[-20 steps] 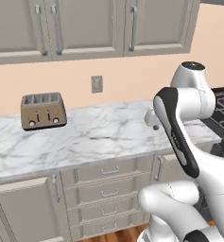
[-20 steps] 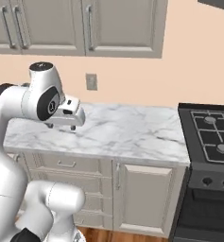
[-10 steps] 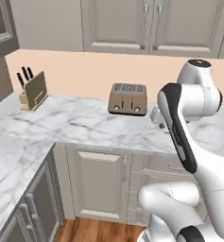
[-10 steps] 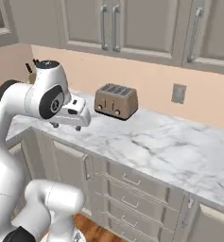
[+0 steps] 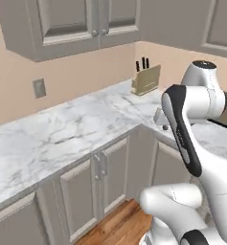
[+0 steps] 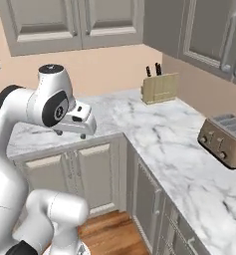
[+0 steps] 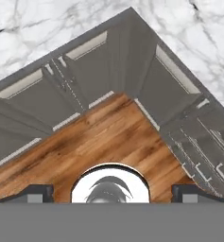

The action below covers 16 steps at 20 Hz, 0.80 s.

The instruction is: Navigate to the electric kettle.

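Wooden floor (image 7: 104, 137) lay lowest, between grey cupboards (image 5: 93, 177) that met in a corner. Above them ran a white marble counter (image 6: 159, 144), bent round that same corner. The gripper (image 7: 111, 191) hung out over the floor in front of the cupboards, pointing down — its two dark tips sat wide apart, holding nothing. Farther back stood a toaster (image 6: 224, 139) on the right run, and a knife block (image 6: 159, 87) by the wall. No kettle could be seen anywhere.

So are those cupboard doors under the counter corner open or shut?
Shut: the lower cabinet doors sit flush with their frames, no gap showing, beneath the marble counter.
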Available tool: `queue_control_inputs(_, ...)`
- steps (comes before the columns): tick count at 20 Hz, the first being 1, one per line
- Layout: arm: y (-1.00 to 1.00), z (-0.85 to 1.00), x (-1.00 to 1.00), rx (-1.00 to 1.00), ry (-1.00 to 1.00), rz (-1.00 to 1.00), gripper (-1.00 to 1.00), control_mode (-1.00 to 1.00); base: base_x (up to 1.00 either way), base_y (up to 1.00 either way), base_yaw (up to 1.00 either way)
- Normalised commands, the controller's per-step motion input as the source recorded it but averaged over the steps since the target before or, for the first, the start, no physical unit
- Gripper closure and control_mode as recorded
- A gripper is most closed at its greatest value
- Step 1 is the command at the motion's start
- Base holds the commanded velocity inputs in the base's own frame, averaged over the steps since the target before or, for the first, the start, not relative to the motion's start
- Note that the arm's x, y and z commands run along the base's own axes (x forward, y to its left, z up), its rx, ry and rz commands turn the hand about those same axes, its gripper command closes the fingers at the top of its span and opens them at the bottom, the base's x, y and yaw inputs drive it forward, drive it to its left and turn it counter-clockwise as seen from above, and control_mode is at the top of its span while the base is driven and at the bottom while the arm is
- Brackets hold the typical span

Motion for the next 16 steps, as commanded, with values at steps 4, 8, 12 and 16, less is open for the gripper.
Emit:
queue_control_inputs(4,0.00,0.00,0.00,0.00,0.00,0.00,-1.00,1.00,0.00,0.00,1.00)
queue_control_inputs(8,0.00,0.00,0.00,0.00,0.00,0.00,-1.00,1.00,-0.03,0.44,0.84)
queue_control_inputs(12,0.00,0.00,0.00,0.00,0.00,0.00,-1.00,1.00,-0.06,1.00,0.59)
queue_control_inputs(16,0.00,0.00,0.00,0.00,0.00,0.00,-1.00,1.00,-0.03,0.63,0.86)
